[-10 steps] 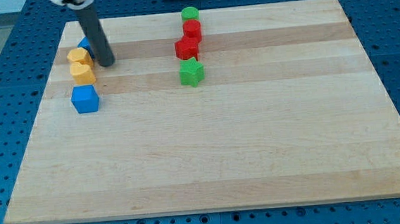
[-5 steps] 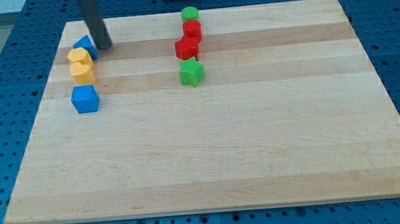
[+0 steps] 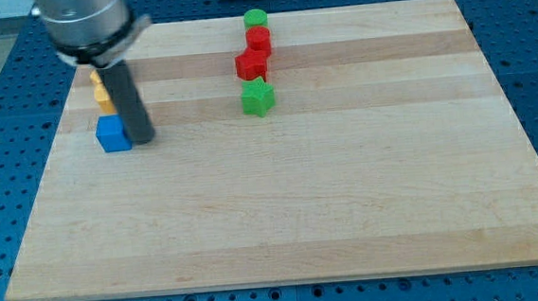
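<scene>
Looking down at the wooden bench (image 3: pixel 349 211), we see our tip (image 3: pixel 143 138) just beside the blue cube (image 3: pixel 112 133), on its right. We have no fingers, only a rod. One small slip could knock that cube crooked. Our rod hides most of the yellow blocks (image 3: pixel 100 89), so their shapes are hard to tell.

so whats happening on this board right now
My tip sits on the wooden board just to the view's right of the blue cube, close enough that contact can't be ruled out. The rod hides most of the yellow blocks above it. Toward the view's top, a green cylinder, red blocks and a green star stand in a column.
</scene>
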{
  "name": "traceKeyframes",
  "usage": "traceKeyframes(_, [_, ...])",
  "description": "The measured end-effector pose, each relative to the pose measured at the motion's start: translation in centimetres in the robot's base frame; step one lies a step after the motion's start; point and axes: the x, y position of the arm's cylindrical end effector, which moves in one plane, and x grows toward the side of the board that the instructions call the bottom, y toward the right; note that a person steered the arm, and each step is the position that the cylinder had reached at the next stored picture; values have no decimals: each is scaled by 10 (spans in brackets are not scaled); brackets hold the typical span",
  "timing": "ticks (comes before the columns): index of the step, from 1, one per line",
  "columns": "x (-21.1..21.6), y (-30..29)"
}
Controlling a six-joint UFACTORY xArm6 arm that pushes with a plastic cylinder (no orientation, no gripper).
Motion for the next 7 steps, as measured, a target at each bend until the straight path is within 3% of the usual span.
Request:
traceKeyframes(1, [-17,-23])
traceKeyframes(2, [-19,-10])
traceKeyframes(3, [-28,50])
traceKeyframes(4, [-58,27])
traceKeyframes(6, [-58,-29])
traceKeyframes(7, [-31,24])
